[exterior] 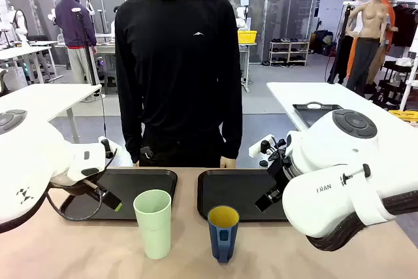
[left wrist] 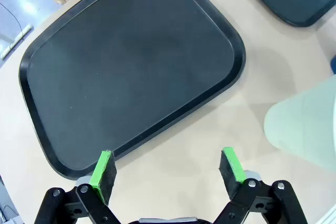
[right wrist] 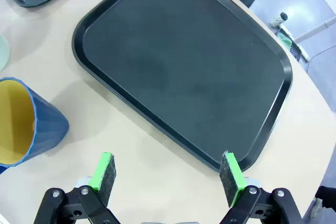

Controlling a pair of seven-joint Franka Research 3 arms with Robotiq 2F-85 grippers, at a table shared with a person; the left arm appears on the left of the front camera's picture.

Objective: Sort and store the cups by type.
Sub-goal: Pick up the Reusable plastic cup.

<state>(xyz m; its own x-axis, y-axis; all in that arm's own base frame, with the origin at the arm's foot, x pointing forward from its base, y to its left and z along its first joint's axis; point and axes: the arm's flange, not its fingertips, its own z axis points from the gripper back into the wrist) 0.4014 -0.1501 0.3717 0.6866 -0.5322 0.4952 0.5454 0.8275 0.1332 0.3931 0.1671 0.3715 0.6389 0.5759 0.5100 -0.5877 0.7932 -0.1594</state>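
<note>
- Front view shows the mint-green tumbler (exterior: pixel 153 223) and the blue cup (exterior: pixel 223 233) upright and apart, near the desk's (exterior: pixel 78 253) robot-side edge.
- Both look like light, stiff plastic. I'd judge the tumbler's smooth wall slippery, so take it mid-height and the cup across its body.
- Left tray (exterior: pixel 138 184) and right tray (exterior: pixel 236 189), toward the far edge, hold nothing.
- Left end effector (left wrist: pixel 167 169) and right end effector (right wrist: pixel 168 171) gape wide, empty.

Your left arm (exterior: pixel 32 161) reaches in low from its side, and your left gripper (left wrist: pixel 168 167) points down with the jaws spread wide. Your right arm (exterior: pixel 339 187) mirrors it, your right gripper (right wrist: pixel 168 170) spread just as wide.
</note>
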